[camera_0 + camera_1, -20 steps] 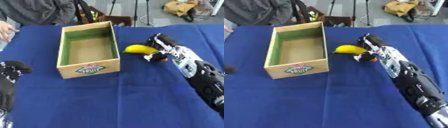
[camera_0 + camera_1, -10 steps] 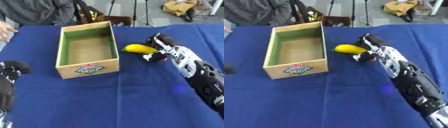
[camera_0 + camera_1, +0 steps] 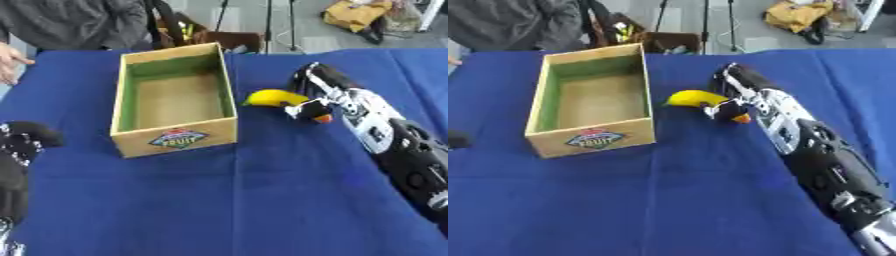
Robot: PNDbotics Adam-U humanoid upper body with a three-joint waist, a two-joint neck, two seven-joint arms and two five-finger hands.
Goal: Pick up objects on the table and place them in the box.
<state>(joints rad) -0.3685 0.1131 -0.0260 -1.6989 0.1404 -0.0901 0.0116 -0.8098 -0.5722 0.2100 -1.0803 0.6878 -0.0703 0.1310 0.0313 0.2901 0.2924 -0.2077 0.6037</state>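
Left eye view: the right hand (image 3: 308, 100) is curled on the banana (image 3: 271, 97), still to the right of the box (image 3: 226, 85). The left hand (image 3: 19, 150) is open, empty.

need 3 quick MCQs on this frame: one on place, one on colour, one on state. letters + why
1. Where does the yellow object lie?
A. inside the box
B. on the cloth to the right of the box, at the right hand
C. at the table's near edge

2. What colour are the box's inner walls?
A. green
B. red
C. white

3. What is in the box?
A. the yellow object
B. a black object
C. nothing that shows

Answers:
1 B: the yellow object sits on the blue cloth between the box and the right hand, outside the box.
2 A: the inner walls are green above a plain brown floor.
3 C: only the bare floor shows inside; the left hand sits at the lower left, away from the box.
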